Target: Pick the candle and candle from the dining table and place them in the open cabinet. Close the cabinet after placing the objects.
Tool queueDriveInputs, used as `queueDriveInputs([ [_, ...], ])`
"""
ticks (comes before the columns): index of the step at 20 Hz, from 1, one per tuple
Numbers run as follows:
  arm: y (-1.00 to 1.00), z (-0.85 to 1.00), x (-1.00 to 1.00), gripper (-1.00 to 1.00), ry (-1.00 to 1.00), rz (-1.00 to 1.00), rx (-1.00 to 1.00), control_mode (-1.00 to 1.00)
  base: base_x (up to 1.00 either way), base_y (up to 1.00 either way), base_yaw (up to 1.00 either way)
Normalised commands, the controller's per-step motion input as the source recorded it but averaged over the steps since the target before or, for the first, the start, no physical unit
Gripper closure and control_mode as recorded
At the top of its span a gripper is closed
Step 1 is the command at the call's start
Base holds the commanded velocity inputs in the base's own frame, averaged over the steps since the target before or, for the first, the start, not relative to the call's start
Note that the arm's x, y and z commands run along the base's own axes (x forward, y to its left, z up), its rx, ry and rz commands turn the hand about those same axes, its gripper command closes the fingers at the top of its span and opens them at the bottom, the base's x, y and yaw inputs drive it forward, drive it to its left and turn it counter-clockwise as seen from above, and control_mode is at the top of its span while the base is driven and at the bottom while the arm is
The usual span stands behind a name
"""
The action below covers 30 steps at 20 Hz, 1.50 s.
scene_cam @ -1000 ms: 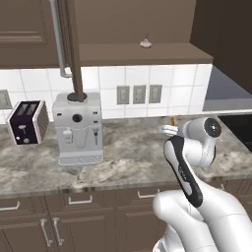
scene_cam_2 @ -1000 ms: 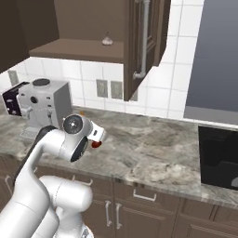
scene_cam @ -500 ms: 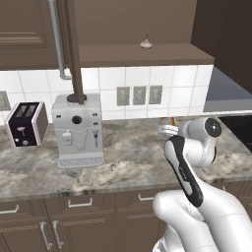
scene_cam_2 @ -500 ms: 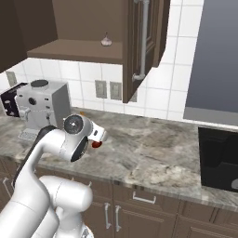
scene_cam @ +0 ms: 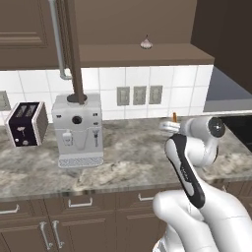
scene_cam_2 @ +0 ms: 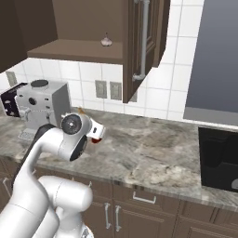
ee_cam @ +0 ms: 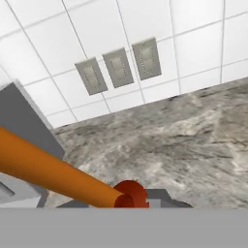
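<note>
1 thin orange taper candle (ee_cam: 53,172) in its small red holder (ee_cam: 130,194) is clamped in the closed gripper (scene_cam_2: 95,132), raised above the marbled tabletop (scene_cam_2: 153,153). 1 stubby cream candle (scene_cam: 146,43) is seen on the shelf of the open cabinet (scene_cam_2: 145,42). A grey coffee machine (scene_cam: 78,129) is set beside a toaster (scene_cam: 26,124).

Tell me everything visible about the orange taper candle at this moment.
The orange taper candle is a smooth, thin orange stick set in a small red holder. It is off the counter, carried in the shut tool above the marbled countertop. In the hand view it slants across the lower left, holder farthest from the camera. In the left base view just its orange tip pokes up behind the wrist. Whether it is lit cannot be told.
</note>
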Motion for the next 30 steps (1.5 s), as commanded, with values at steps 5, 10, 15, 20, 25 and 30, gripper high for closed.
queueDriveInputs([
  [5,0.23,0.42,0.10,1.00,-0.14,-0.10,0.00,-1.00,0.00,0.00,0.00],
  [10,0.22,0.40,0.19,1.00,-0.04,-0.16,0.07,-1.00,0.00,0.00,0.00],
  [15,0.00,0.68,0.00,1.00,0.02,-0.10,0.28,-1.00,0.00,0.00,0.00],
  [20,0.00,0.61,0.01,1.00,0.11,-0.02,0.33,-1.00,0.00,0.00,0.00],
  [25,0.00,0.57,0.00,1.00,0.12,0.00,0.21,-1.00,0.00,0.00,0.00],
  [30,0.00,0.53,0.01,1.00,0.02,0.00,0.01,-1.00,0.00,0.00,0.00],
])
